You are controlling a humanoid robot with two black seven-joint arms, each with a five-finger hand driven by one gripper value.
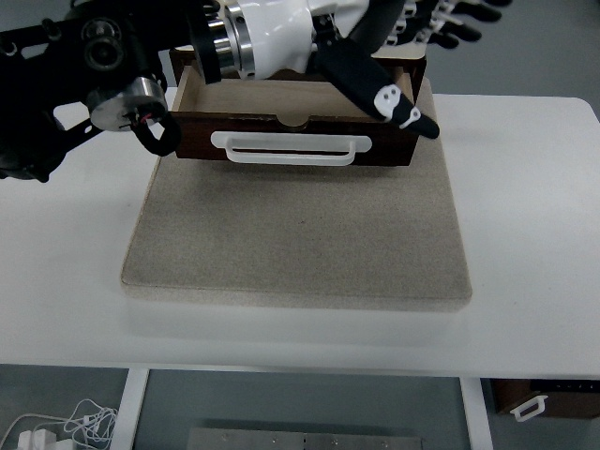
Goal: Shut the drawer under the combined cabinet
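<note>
The brown wooden drawer [295,141] stands pulled out from the beige cabinet [300,234], its pale inside [253,94] showing. A white handle [291,150] runs across its front panel. My left arm comes in from the left edge as black links, then a white forearm [267,33] that crosses above the drawer. The left hand [422,66] hovers over the drawer's right end, black fingers [450,23] spread and holding nothing. Its thumb [389,98], marked with white, lies over the right end of the front panel. The right arm does not show.
The cabinet sits on a white table [534,206] whose near edge runs along the bottom. Below the table at the lower right is another brown piece with a white handle [539,405]. White cables [70,427] lie on the floor at the lower left.
</note>
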